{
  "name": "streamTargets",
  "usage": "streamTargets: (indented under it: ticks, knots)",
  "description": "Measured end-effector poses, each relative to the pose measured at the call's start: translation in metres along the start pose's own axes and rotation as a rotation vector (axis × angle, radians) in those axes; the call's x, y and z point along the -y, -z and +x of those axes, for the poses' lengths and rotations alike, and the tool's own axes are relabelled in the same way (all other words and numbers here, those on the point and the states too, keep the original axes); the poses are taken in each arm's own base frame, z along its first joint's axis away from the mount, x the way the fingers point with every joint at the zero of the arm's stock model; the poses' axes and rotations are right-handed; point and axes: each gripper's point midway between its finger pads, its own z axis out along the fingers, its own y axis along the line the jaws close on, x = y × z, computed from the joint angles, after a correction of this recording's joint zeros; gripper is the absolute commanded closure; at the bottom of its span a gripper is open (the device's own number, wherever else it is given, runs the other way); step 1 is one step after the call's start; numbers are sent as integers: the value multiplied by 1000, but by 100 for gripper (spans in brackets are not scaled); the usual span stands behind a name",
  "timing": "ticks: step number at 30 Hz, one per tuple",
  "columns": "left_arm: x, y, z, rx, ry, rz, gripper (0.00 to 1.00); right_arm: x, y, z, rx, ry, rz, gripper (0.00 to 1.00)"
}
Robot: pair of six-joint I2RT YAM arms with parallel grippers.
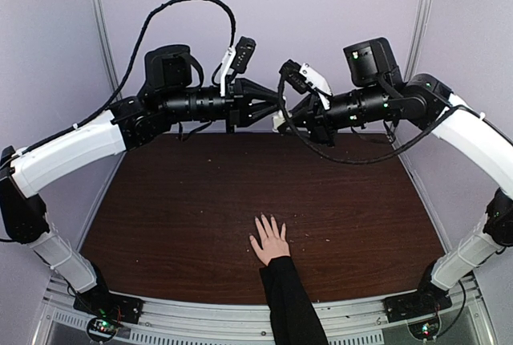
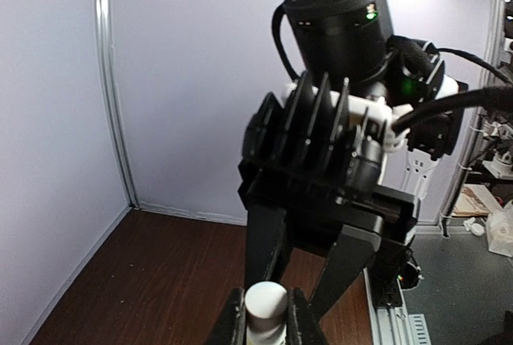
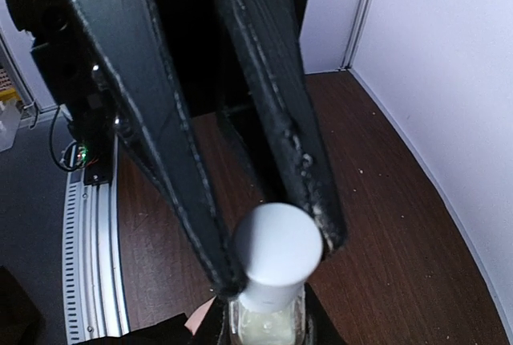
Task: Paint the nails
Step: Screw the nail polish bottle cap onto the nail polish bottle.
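White cap [image 3: 276,253] sits pinched in the closed left gripper [image 1: 271,107]. The right gripper [image 1: 287,118] clamps the bottle [image 3: 263,322] under it, above the far table [image 1: 176,200]. The nails [image 1: 268,220] rest near the table's near edge, hand [image 1: 271,247] flat, fingers spread.

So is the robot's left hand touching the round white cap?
Touching. In the right wrist view, the black fingers of the left hand press against both sides of the round white cap, with no gap showing.
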Motion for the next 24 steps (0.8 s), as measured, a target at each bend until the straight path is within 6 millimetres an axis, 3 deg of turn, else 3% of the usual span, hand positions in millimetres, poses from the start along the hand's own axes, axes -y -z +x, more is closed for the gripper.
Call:
streamTargets:
  ticks: [13,24]
  knots:
    - [55,10,-14,25,-21,324,100,-57,21,-13,67,79,-315,100]
    - [85,15,-19,37,-20,520,96,-84,35,-17,93,109,-460,100]
